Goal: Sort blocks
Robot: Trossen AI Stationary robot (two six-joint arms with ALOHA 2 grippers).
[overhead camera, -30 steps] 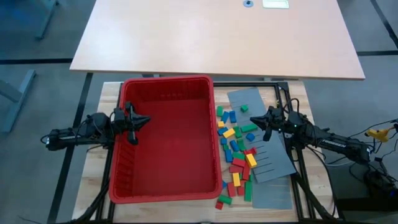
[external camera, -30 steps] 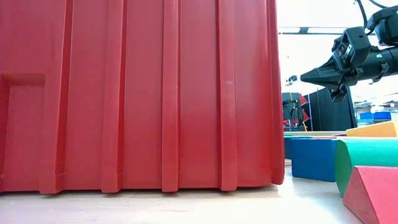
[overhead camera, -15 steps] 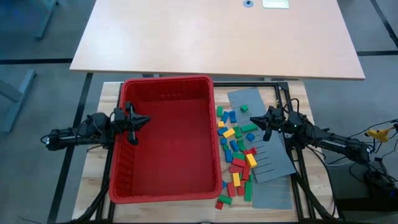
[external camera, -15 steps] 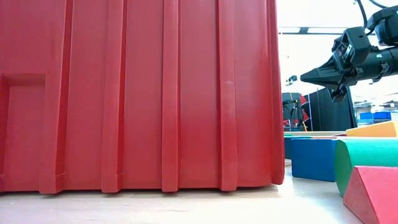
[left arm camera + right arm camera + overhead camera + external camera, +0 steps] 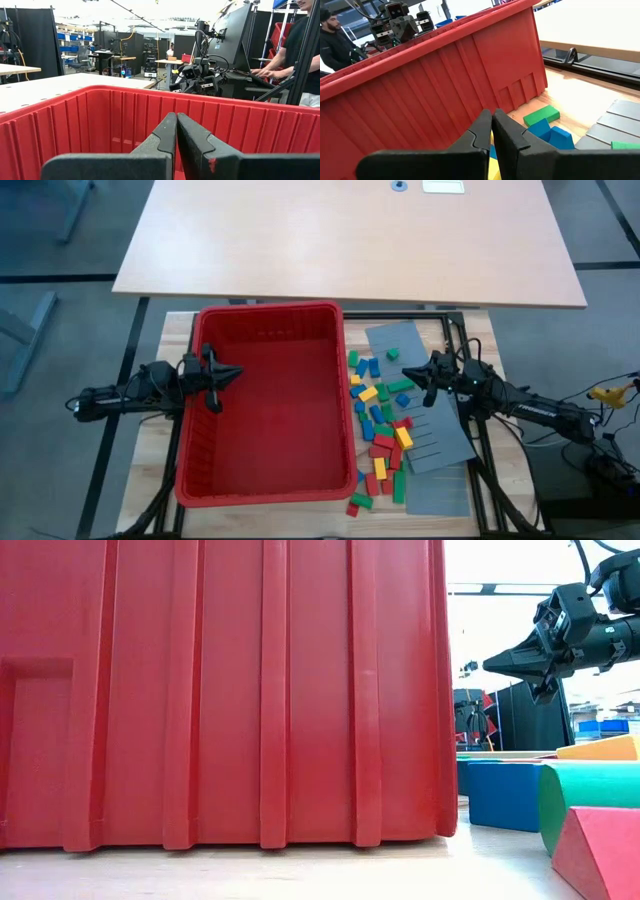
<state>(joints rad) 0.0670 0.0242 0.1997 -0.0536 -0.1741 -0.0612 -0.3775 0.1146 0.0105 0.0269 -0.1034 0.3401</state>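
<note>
Several small red, green, blue and yellow blocks [image 5: 380, 425] lie scattered on the table just right of the big red bin [image 5: 265, 405], some on the grey slotted panels [image 5: 430, 430]. My right gripper [image 5: 428, 377] hovers shut above the far part of the pile, holding nothing; in its wrist view green and blue blocks [image 5: 542, 122] lie beyond its shut fingers [image 5: 492, 125]. My left gripper [image 5: 222, 373] is shut too, held over the bin's left wall and pointing into the bin [image 5: 125, 115].
A large pale tabletop [image 5: 350, 240] lies beyond the far edge. A black frame [image 5: 460, 330] runs round the work area. A person [image 5: 295, 45] stands at a desk beyond the table. Big blue, green, yellow and red blocks [image 5: 560, 800] lie close to the low camera.
</note>
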